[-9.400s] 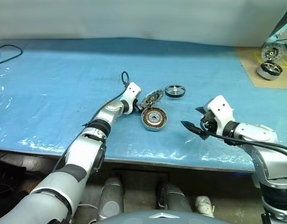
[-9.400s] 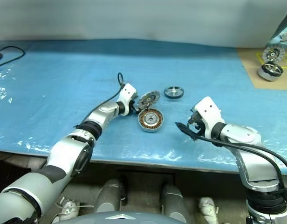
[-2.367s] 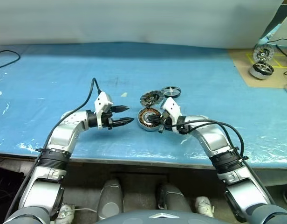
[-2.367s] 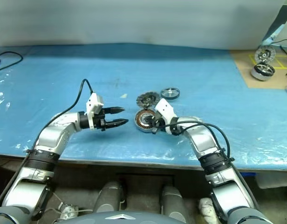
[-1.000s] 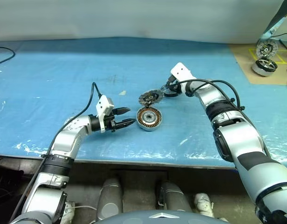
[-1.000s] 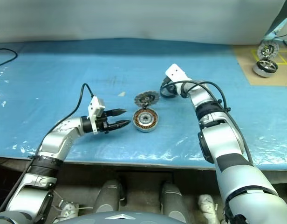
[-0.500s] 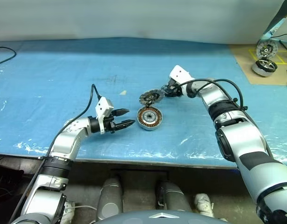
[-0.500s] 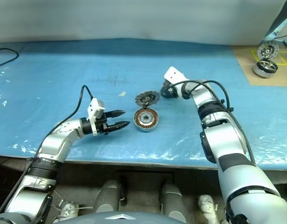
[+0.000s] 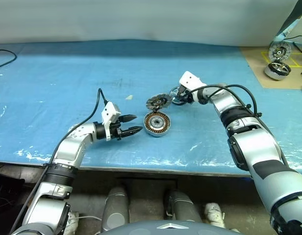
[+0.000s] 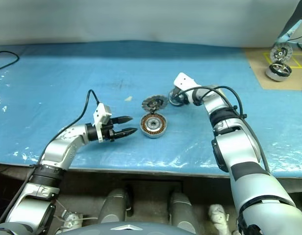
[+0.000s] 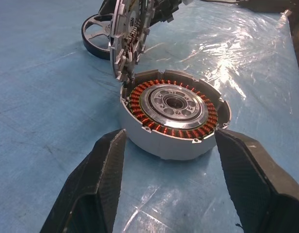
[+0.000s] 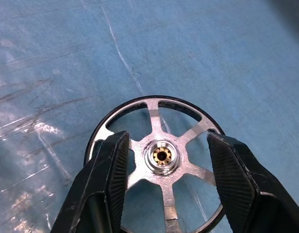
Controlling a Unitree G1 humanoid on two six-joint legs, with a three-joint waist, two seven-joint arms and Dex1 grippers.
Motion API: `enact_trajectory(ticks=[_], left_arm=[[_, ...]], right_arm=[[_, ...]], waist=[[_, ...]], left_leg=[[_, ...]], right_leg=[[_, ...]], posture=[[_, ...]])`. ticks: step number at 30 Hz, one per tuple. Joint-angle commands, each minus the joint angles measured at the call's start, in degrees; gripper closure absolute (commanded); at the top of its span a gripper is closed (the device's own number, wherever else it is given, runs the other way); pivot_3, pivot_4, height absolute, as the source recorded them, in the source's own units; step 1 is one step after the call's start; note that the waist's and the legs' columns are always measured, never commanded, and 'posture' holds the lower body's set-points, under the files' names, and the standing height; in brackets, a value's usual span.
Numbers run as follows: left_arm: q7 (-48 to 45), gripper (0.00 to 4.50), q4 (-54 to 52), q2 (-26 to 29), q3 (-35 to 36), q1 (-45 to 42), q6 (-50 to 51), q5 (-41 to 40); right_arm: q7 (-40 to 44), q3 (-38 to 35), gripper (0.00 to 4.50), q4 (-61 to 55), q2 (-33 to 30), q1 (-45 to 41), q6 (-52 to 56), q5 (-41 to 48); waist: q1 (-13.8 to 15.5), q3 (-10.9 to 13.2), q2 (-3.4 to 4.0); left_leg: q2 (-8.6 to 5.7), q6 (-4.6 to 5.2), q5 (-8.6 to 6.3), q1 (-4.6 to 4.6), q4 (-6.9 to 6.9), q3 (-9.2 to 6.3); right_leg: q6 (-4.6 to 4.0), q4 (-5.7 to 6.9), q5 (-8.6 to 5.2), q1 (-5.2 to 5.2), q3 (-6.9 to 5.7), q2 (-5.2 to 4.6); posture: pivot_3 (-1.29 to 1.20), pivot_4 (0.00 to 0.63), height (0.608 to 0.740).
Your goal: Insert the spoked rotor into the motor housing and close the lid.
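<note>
Centrally, just below mid-frame in the head views, the motor housing lies flat on the blue table cover, copper windings up, its lid tilted up on edge at the far rim. Left of it, the left gripper hovers released, empty, fingers spread toward the housing. Up and right of the lid, the right gripper straddles the spoked rotor, fingers parted over its spokes, not clenched.

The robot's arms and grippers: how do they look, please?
Both arms have silver-grey shells with black joint bands. Each gripper, left and right, has two black ribbed fingers below a white wrist block. A black cable loops along each arm.
</note>
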Motion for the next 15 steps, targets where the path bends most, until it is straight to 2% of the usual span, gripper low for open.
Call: enact_trajectory(ticks=[1,8,15], left_arm=[[-0.01,1.42,-2.18,0.22,-0.03,-0.90,0.04,-0.17],[-0.30,1.42,-0.13,0.27,0.19,-1.93,-1.00,0.43],[-0.59,1.42,0.92,-0.11,0.01,-2.24,-1.87,0.98]], right_arm=[[2.78,0.39,1.83,-1.64,-1.72,0.91,-0.70,-0.32],[4.78,0.37,1.83,-2.21,-1.84,2.65,2.07,0.02],[4.31,3.47,1.83,-4.36,-2.04,5.87,3.41,-2.77]], waist=[[0.04,0.00,0.00],[0.06,0.00,0.00],[0.10,-0.01,0.00]], left_leg=[[0.00,0.06,-0.03,0.00,0.00,0.00],[0.00,0.19,-0.11,0.02,0.01,0.00],[0.01,0.19,-0.12,0.19,0.01,0.00]], right_leg=[[0.00,0.00,0.00,0.00,0.00,0.00],[0.00,0.01,0.00,0.02,-0.01,-0.01],[-0.01,-0.02,-0.01,0.25,-0.02,-0.01]], posture=[[0.00,0.150,0.740],[0.00,0.150,0.740],[0.00,0.150,0.740]])
